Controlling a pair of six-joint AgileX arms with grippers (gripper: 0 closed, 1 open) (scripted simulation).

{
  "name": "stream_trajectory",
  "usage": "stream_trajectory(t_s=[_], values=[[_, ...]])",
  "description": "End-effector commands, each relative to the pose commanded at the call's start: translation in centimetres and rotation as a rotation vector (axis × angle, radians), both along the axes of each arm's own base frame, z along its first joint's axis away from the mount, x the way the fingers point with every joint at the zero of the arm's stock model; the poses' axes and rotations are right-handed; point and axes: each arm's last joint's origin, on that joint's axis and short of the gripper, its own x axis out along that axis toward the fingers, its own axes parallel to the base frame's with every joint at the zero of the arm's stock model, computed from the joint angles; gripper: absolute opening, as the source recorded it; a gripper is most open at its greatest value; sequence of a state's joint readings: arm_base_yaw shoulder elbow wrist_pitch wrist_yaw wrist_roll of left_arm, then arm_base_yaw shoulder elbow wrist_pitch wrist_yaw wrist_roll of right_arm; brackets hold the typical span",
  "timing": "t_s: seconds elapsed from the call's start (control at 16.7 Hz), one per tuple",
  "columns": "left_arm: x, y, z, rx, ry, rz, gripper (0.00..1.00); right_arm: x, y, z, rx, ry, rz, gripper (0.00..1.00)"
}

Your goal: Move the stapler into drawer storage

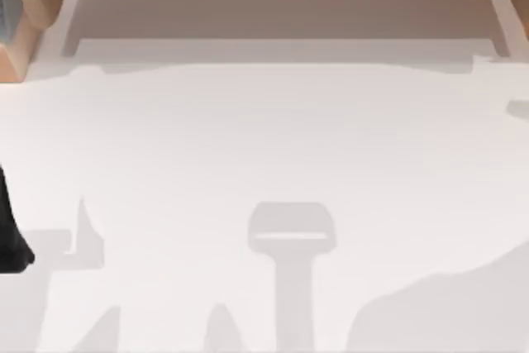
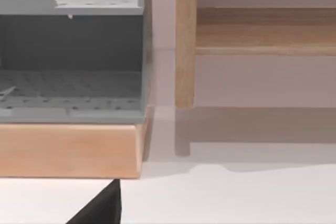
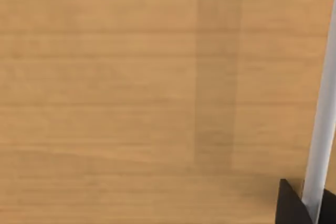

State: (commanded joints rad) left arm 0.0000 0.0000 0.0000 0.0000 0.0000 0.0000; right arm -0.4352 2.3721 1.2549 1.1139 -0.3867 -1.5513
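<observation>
— Status on the left hand?

— I'm watching the left hand (image 2: 102, 209) reaching out over the white tabletop (image 2: 236, 198). Whether it is spread or pressed together, I cannot tell. Just ahead of it a grey drawer unit (image 2: 68, 40) is sitting on a wooden base (image 2: 68, 150), with its perforated compartment facing the hand. Beside the unit a wooden post (image 2: 185, 40) is standing upright, and a wooden shelf (image 2: 262, 30) is running off behind the post.

— And the stapler?

— I cannot tell where the stapler is lying.

— Right hand?

— The right hand (image 3: 294, 205) is pointing at a wooden panel (image 3: 105, 77) close in front of it, and a pale bar (image 3: 320, 129) is rising just beside it. I cannot tell its state either.
</observation>
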Motion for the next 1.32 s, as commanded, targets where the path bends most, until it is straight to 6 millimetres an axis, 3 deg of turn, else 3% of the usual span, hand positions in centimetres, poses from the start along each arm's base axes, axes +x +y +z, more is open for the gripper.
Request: stream_trajectory(t_s=[0.18, 0.96, 1.32], values=[[0.0, 0.0, 0.0, 0.0, 0.0, 0.0, 1.0, 0.0, 0.0, 0.0, 0.0, 0.0, 0.0, 0.0], [0.0, 0.0, 0.0, 0.0, 0.0, 0.0, 1.0, 0.0, 0.0, 0.0, 0.0, 0.0, 0.0, 0.98], [0.0, 0.0, 0.0, 0.0, 0.0, 0.0, 1.0, 0.0, 0.0, 0.0, 0.0, 0.0, 0.0, 1.0]])
